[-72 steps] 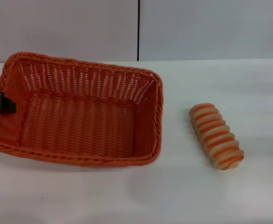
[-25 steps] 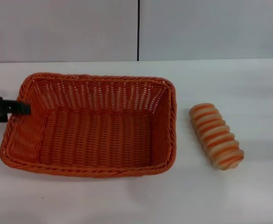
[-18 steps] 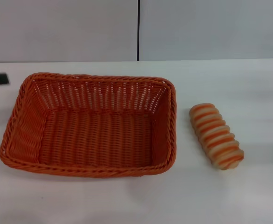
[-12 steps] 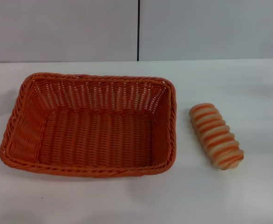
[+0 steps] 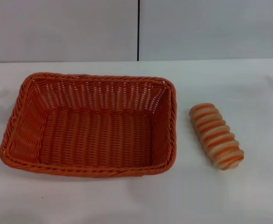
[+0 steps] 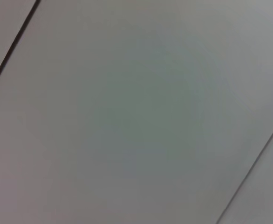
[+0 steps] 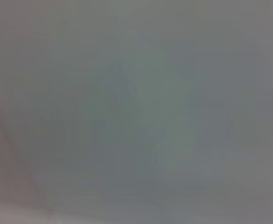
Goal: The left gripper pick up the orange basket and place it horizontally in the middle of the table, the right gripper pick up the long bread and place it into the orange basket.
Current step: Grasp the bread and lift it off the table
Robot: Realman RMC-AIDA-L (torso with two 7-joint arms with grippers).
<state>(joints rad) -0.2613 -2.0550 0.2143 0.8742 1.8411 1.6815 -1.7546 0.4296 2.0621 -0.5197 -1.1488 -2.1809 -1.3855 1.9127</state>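
sitting empty on the table [image 5: 127, 200], the orange basket [image 5: 92, 123]; neither pincer shows.

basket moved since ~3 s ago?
Yes. The orange basket shifted toward the long bread, which stayed put, and squared up with the table edge.

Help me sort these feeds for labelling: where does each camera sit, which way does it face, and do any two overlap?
Head view: on the robot's head, looking forward and down at the white table, the orange basket and the long bread to the basket's right; no arm or gripper shows.
Left wrist view: on the left arm, facing a plain grey panelled surface with dark seams; no gripper shows.
Right wrist view: on the right arm, facing a featureless grey surface; no gripper shows.
Shared: neither wrist view shows the basket or bread.
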